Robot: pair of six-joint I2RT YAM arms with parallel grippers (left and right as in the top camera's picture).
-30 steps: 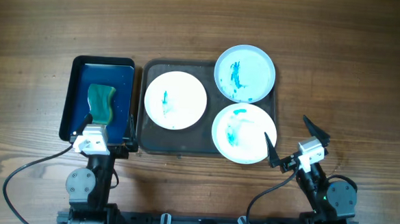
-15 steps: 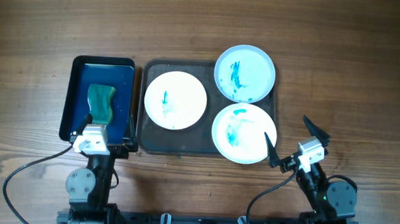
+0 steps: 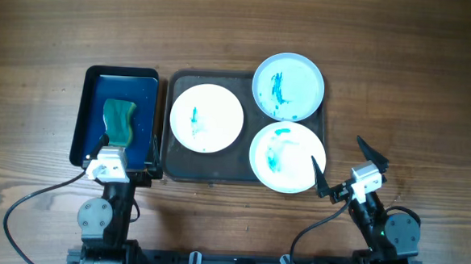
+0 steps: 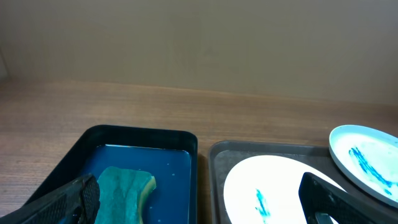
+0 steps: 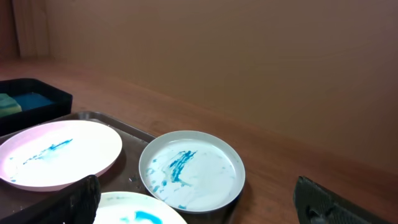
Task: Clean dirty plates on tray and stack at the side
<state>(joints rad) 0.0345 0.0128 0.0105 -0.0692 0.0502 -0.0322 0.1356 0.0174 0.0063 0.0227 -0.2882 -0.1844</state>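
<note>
three smeared plates (image 3: 206, 118) are seen on a tray (image 3: 187, 167), centre frame; below, left gripper (image 4: 198, 186) and right gripper (image 3: 337, 150) are held wide open, empty.

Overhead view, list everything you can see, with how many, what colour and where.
plates: three, white with blue-teal smears, on the tray; one left, two right
tray: one, dark grey-brown, mid-table
small tray: one, black rim, blue inside, left of the tray
sponge: one, teal-green, in the small tray
table: one, brown wood
left hand: one, black, open, over the small tray
right hand: one, black, open, beside the tray's right edge
</note>
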